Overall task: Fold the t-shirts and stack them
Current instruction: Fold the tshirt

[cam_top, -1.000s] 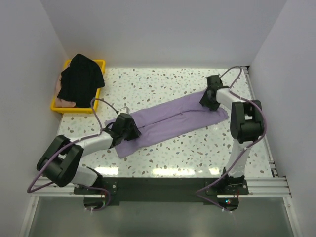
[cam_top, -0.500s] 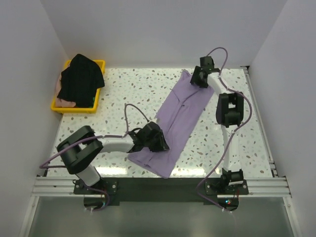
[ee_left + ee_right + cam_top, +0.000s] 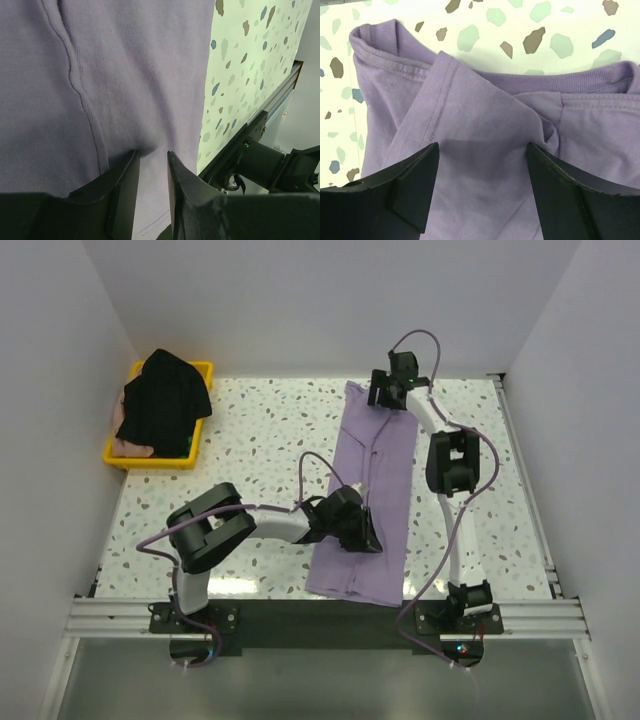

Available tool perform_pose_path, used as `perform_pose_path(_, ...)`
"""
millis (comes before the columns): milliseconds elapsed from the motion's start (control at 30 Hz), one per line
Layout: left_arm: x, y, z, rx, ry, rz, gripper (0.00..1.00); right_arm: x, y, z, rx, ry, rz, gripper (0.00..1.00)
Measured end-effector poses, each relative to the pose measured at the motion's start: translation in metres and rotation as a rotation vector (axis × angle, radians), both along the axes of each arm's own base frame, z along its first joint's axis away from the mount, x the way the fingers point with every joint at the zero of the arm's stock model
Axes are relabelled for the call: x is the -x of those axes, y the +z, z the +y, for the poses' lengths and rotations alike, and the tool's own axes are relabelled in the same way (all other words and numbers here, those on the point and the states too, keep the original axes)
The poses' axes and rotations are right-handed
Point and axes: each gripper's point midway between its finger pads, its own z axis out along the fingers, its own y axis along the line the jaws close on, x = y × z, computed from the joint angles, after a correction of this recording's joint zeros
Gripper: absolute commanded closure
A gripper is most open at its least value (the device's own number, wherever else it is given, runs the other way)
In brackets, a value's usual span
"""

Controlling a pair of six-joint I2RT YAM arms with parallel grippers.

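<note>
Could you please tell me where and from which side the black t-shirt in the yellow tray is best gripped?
Probably grip the black t-shirt at its bunched top near the far rim, coming straight down from above. It lies heaped in the yellow tray, spilling over the rim, so the walls hinder a sideways approach, while the folds offer cloth to pinch.

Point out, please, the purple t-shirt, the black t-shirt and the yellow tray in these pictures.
purple t-shirt (image 3: 388, 475), top external view, flat middle of the cloth.
black t-shirt (image 3: 165, 400), top external view, middle of the heap.
yellow tray (image 3: 150, 461), top external view, its near rim.
</note>
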Motion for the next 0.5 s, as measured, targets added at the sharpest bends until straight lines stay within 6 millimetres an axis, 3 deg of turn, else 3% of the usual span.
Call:
perform_pose_path(333, -0.002, 0.01, -0.002, -0.008, -0.056, -0.035, 0.49, 0.003, 0.008, 0.004, -0.01, 0.026, -0.006, 0.1)
perform_pose_path(433, -0.004, 0.025, 0.004, -0.007, -0.068, -0.065, 0.46, 0.009, 0.026, 0.003, -0.014, 0.024, -0.016, 0.07)
perform_pose_path(500, -0.014, 0.048, 0.01, 0.016, -0.055, -0.109, 0.44, 0.015, 0.05, 0.001, -0.022, 0.018, -0.033, 0.07)
